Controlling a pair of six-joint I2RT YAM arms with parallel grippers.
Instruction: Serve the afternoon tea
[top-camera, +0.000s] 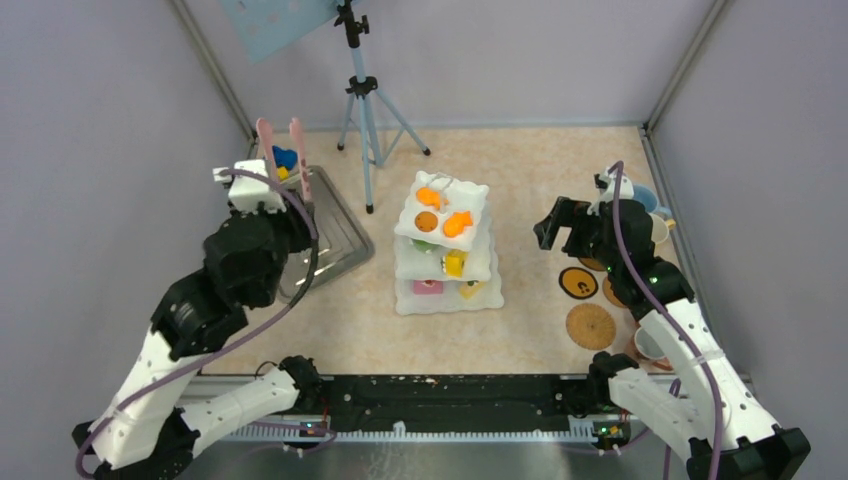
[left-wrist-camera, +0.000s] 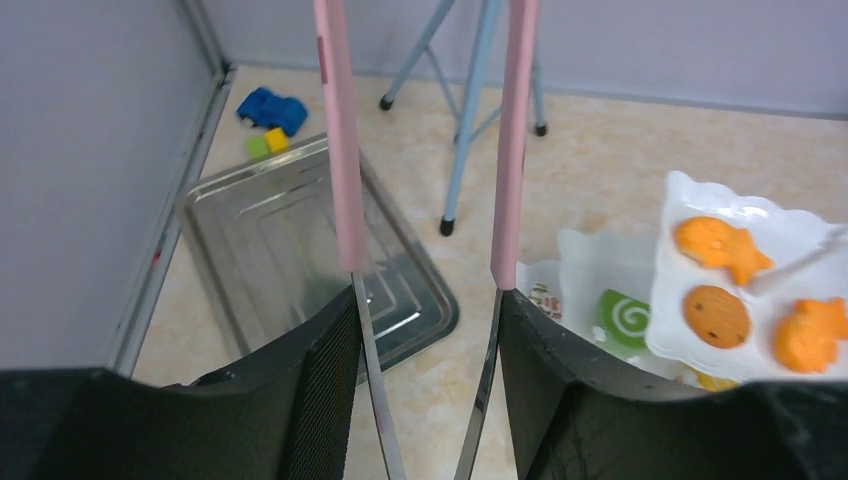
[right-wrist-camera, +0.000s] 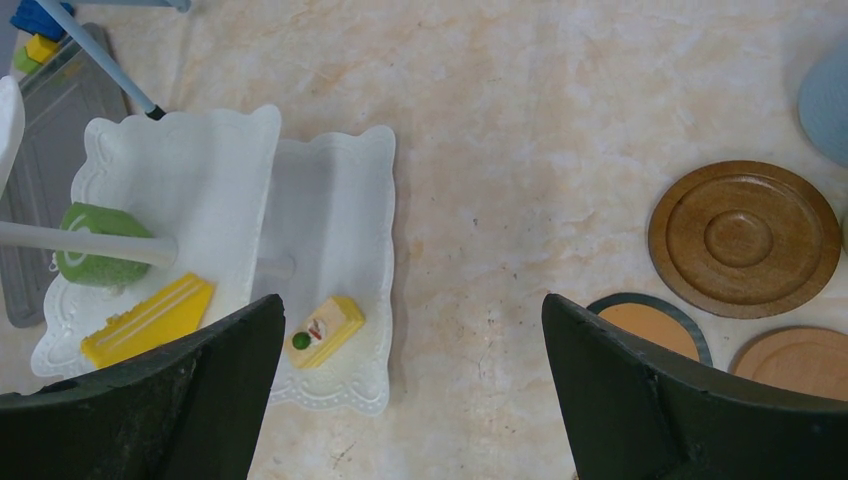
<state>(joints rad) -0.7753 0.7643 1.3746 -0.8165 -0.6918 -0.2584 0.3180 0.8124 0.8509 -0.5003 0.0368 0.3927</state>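
L gripper (top-camera: 280, 130): holds pink-tipped tongs, tips apart. Below and between tongs' arms, steel tray (left-wrist-camera: 290, 250) on bench (top-camera: 540, 170); beyond tips, blue toy car (left-wrist-camera: 270, 108); right of tongs, white 3-tier stand (top-camera: 478, 193) w/ orange pastries (left-wrist-camera: 720, 246) on top tier. R gripper (right-wrist-camera: 415, 400): hovers above bench w/ black jaws wide apart, grips nothing. Left of jaws, stand's lower tiers w/ green roll (right-wrist-camera: 100, 255), yellow wafer (right-wrist-camera: 148, 318), cake slice (right-wrist-camera: 323, 330); right of jaws, round brown coasters (right-wrist-camera: 744, 238); blue mug (top-camera: 645, 197) beyond those.
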